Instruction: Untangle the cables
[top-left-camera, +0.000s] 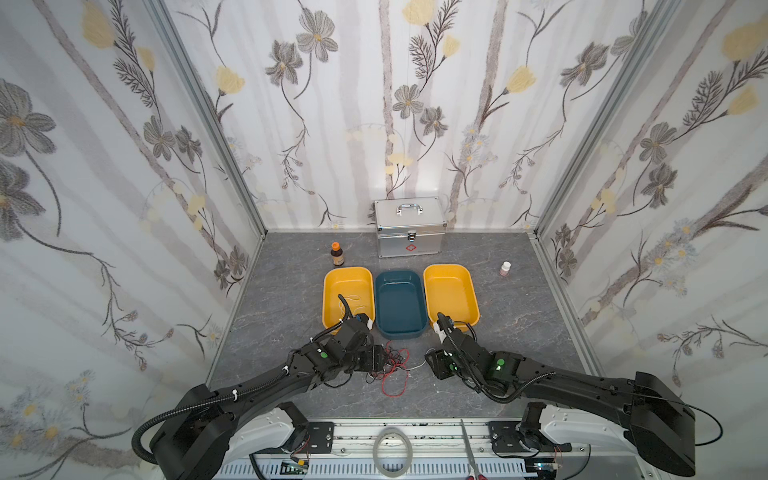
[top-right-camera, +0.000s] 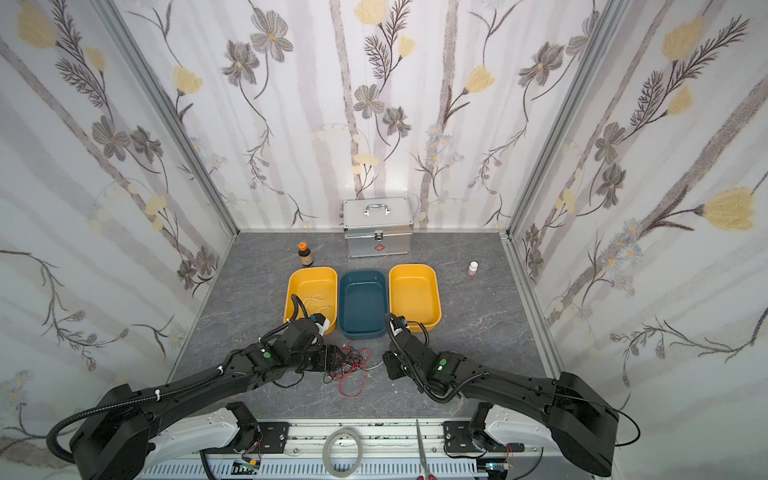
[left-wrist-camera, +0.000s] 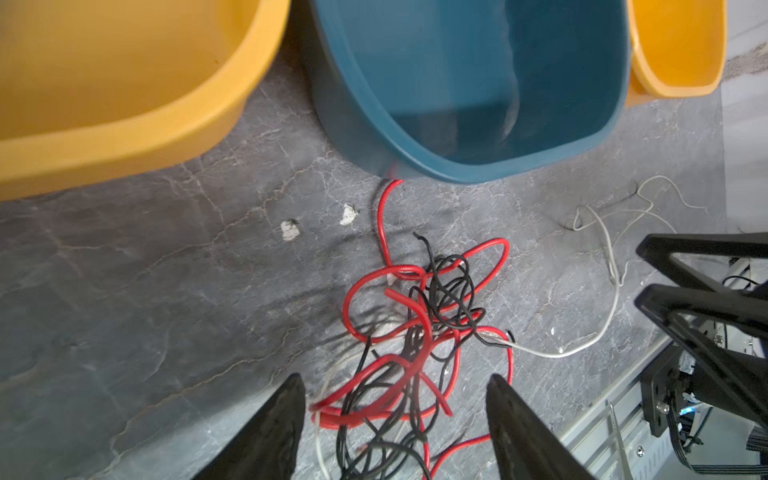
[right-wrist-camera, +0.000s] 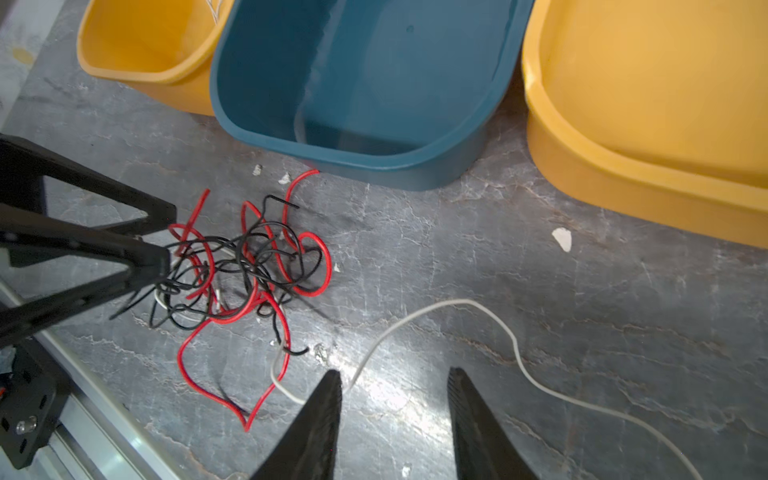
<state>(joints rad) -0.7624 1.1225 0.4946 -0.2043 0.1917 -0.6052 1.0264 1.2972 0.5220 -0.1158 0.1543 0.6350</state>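
- half cut off in its wrist view, your left gripper (left-wrist-camera: 395, 378) stood with jaws apart, astride the cables (left-wrist-camera: 415, 324), which lay tangled on the table near the teal tub (left-wrist-camera: 345, 124).
- your right gripper (right-wrist-camera: 395, 370) had its jaws apart too; a white cable (right-wrist-camera: 457, 303) slipped behind one finger.
- in both top views you could hardly make out the fingertips.

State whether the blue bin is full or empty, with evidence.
Empty. The blue bin's bare floor shows in both wrist views; the cables lie tangled on the table outside it.

Only a red cross (top-left-camera: 410, 247) shows, on the metal case (top-left-camera: 390, 239).
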